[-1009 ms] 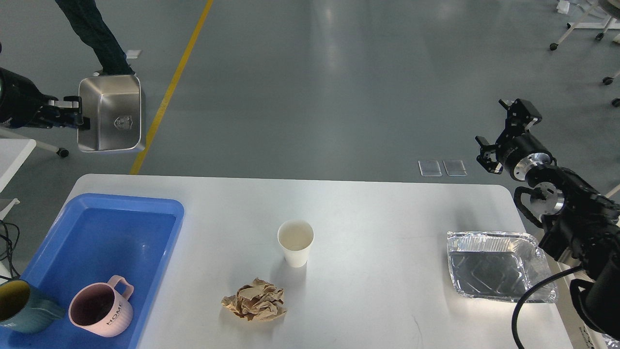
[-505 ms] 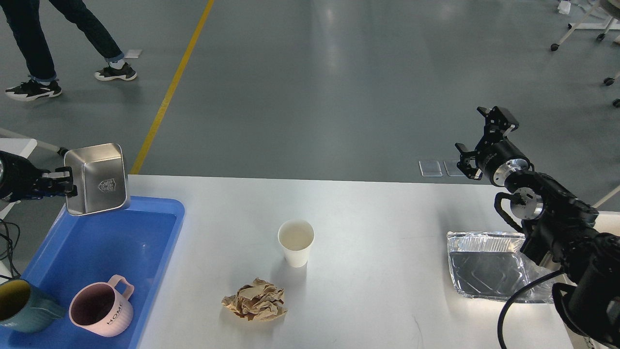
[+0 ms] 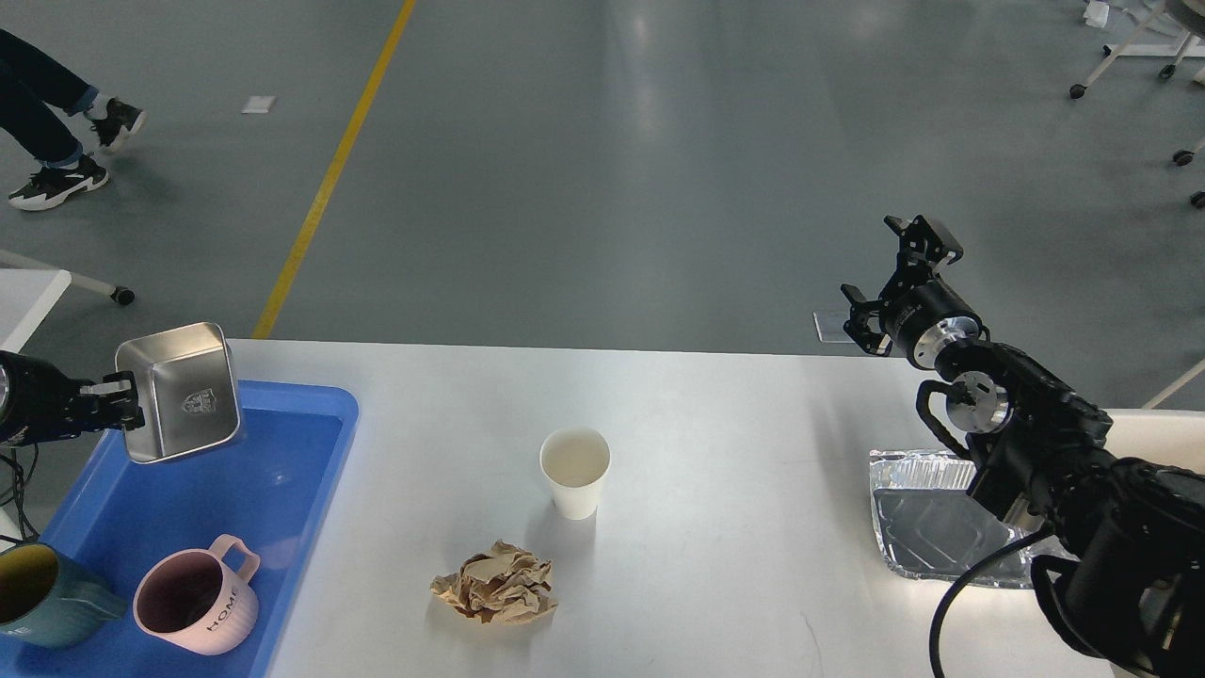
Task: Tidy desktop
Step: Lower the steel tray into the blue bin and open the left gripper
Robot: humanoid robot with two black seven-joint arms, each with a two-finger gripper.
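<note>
The white desktop (image 3: 715,443) fills the lower part of the head view. On it stand a white paper cup (image 3: 575,471), a crumpled brown paper ball (image 3: 495,583) and a foil tray (image 3: 927,523), partly hidden by my right arm. My left gripper (image 3: 120,402) is shut on the rim of a steel square bowl (image 3: 179,390), held tilted above the far end of the blue tray (image 3: 292,443). A pink mug (image 3: 195,598) and a teal mug (image 3: 42,598) stand in that tray. My right gripper (image 3: 890,282) is open and holds nothing, beyond the desktop's far right edge.
A person's legs (image 3: 47,113) show at the top left on the grey floor beside a yellow line (image 3: 329,179). A small white table corner (image 3: 28,292) lies at the left. Chair legs on wheels (image 3: 1130,56) stand at the top right.
My left gripper has lowered the steel bowl from high over the floor to just above the blue tray. My right arm has swung left and further over the foil tray. The person has walked left.
</note>
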